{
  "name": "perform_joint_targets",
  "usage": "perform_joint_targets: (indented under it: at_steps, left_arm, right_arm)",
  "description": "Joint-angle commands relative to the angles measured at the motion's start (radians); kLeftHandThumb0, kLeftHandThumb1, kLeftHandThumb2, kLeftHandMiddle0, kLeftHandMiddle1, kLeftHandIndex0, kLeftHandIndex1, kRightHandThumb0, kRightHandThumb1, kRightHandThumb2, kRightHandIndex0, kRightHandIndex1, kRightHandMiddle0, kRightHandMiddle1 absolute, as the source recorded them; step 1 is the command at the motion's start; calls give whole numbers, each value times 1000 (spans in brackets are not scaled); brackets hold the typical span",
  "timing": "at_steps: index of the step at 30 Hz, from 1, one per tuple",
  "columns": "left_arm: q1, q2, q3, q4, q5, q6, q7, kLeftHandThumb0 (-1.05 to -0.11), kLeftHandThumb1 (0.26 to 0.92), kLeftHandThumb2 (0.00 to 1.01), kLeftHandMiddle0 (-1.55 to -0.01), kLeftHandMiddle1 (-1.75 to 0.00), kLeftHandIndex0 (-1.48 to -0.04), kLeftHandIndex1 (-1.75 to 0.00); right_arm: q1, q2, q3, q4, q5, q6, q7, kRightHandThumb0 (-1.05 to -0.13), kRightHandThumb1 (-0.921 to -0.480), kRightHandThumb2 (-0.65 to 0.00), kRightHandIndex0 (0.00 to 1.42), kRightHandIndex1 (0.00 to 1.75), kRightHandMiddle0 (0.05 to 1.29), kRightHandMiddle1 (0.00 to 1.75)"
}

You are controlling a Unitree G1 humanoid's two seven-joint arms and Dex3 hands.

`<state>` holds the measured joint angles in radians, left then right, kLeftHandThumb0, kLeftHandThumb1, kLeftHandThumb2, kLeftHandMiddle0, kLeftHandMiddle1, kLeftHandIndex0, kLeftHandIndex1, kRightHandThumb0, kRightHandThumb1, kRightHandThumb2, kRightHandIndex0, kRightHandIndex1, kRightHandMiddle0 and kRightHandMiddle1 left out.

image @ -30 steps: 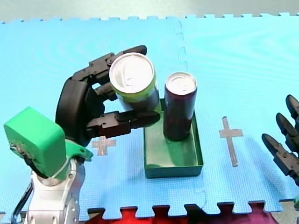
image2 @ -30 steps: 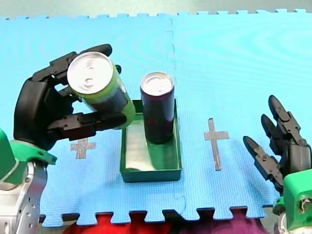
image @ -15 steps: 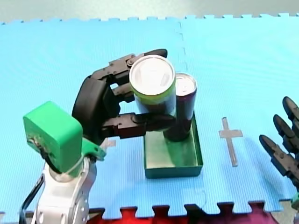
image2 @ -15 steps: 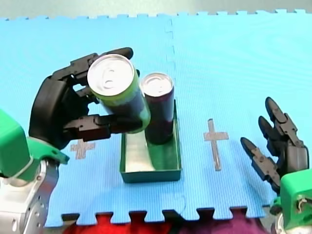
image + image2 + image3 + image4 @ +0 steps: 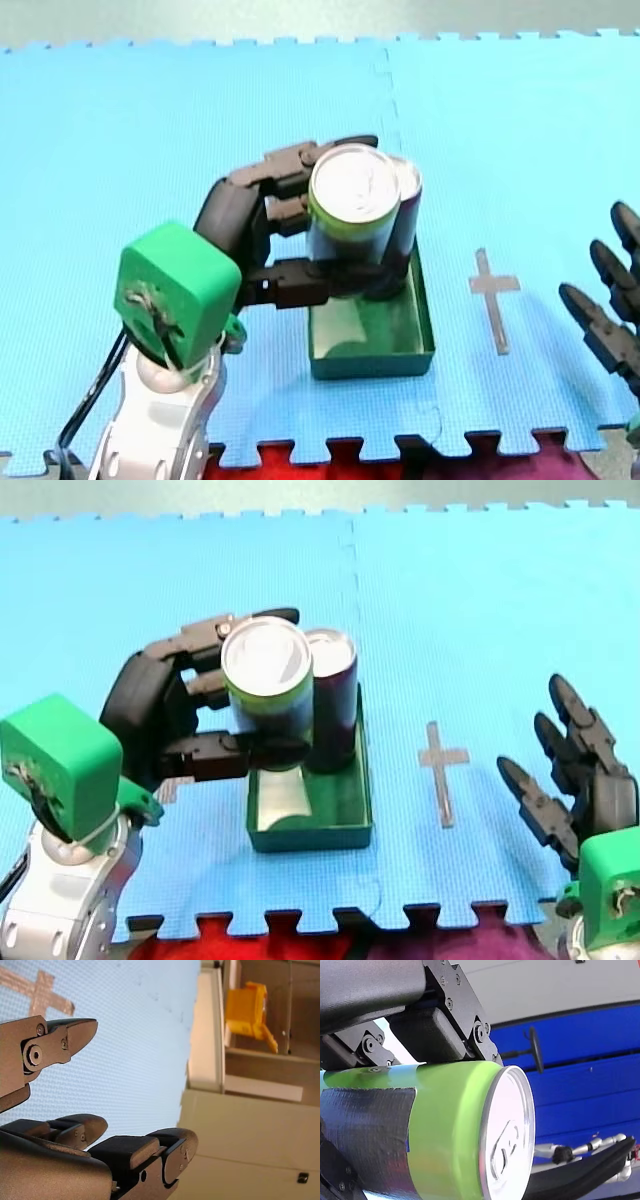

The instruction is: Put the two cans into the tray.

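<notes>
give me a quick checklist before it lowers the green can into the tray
1. Grip: the left robot hand wraps the green can from both sides: ok.
2. Position: the green can appears to hang over the tray's left part: ok.
3. Gap to the dark can standing in the tray: the two overlap in both head views: cannot tell.
4. Landing spot: bare tray floor in front of the dark can: ok.
5. The right robot hand holds nothing, near the mat's right edge: ok.

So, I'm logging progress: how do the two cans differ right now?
The green can is gripped by the left hand over the tray; the dark can stands in its far end. The green can is lime-sided, the dark can maroon. Both are upright with silver tops. The right hand is off to the right.
</notes>
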<state>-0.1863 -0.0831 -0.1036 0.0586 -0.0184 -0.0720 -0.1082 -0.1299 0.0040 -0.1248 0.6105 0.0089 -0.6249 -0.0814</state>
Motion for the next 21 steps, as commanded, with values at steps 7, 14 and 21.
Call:
perform_joint_targets:
  at_steps: [7, 14, 21]
  left_arm:
    - [2, 4, -1, 25, -8, -16, -4, -397, 730, 1, -1392, 0, -1276, 0]
    - [12, 13, 0, 19, -6, -15, -4, -405, 730, 0, -1387, 0, -1275, 0]
    - [-1, 15, 7, 104, -4, -68, -4, -412, 729, 0, -1382, 0, -1275, 0]
  right_arm:
    - [18, -3, 1, -37, -9, 7, -8, -1048, -921, -6, 505, 2, 446, 2]
    - [28, -2, 1, -61, -16, 14, -16, -1048, -921, -14, 506, 2, 445, 1]
    - [43, -4, 2, -100, -16, 35, -14, -1048, -921, -20, 505, 1, 443, 0]
